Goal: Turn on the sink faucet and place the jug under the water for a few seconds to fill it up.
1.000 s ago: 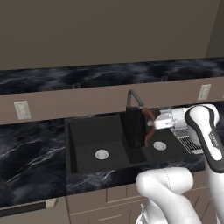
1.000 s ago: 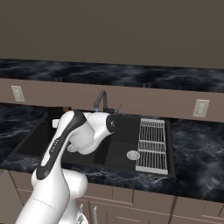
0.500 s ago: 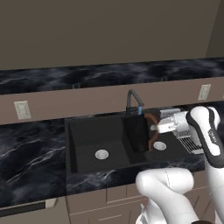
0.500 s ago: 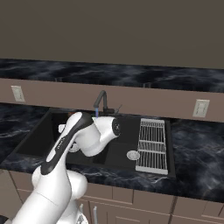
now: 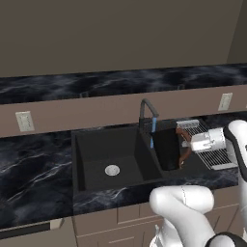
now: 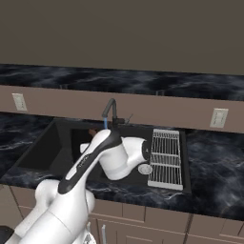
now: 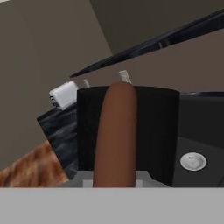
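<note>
Clear of the faucet's stream, jaws clamp the jug (image 5: 166, 147) handle (image 7: 114, 135); left view shows water (image 5: 153, 131).

Two rear base views share the sink (image 5: 111, 149), hand view close on jug (image 7: 131, 131)

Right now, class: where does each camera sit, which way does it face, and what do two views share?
Left base view: behind the arm's left, looking down at the sink; the arm rises lower right.
Right base view: behind its right; the arm hides the jug.
Hand view: along the tool, facing the jug handle.
Shared: both base views show the faucet and water.
</note>
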